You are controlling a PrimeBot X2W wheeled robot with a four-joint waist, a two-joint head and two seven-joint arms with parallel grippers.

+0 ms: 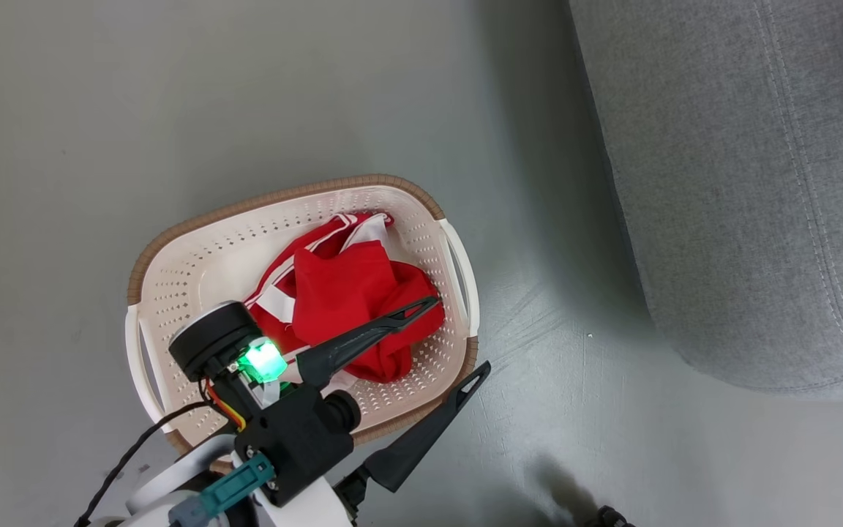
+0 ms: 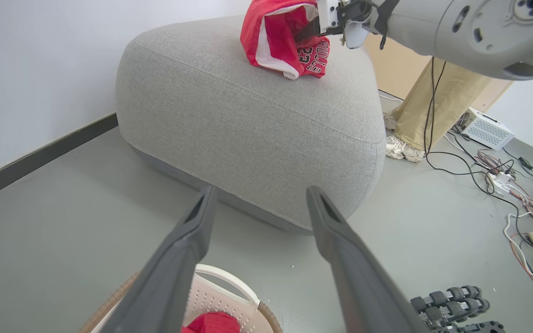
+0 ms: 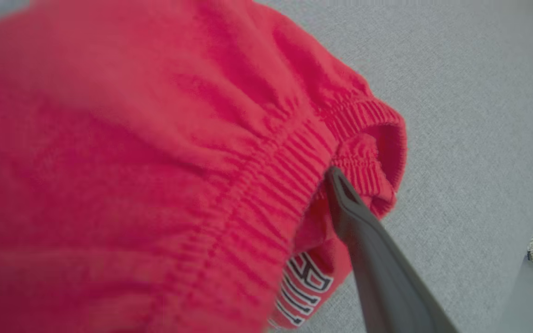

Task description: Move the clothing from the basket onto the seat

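One cream-white laundry basket (image 1: 275,194) stands on the grey floor (image 1: 173,95) closest to the robot, brown-rimmed, its walls pierced with rows of small holes. In it lies a crumpled heap of red clothing (image 1: 348,293) with white stripes and a white panel, piled toward the side of the basket nearer the seat. The left gripper (image 1: 462,331) hovers above that side with its two long dark fingers spread wide and nothing between them. One finger (image 1: 370,333) reaches over the red heap, and the other hangs beyond the brown rim, over bare floor. Whether the inner finger touches the cloth cannot be told.

Beyond the basket, across a strip of floor, sits the large grey woven seat (image 1: 743,183) with a rounded corner and a stitched seam. On its top rests a lettered red garment (image 2: 275,37), with white block lettering on one fold. The right gripper (image 2: 310,30) is at this garment. In the right wrist view one dark finger (image 3: 368,259) stands well off to the side, as parted jaws do, its tip against the gathered elastic waistband (image 3: 294,152). The other finger is hidden under the cloth, which drapes loosely over the gripper.

Past the seat, a tan cloth with a pale fringed edge hangs to the floor near cables (image 2: 502,171) and a white box (image 2: 486,129).
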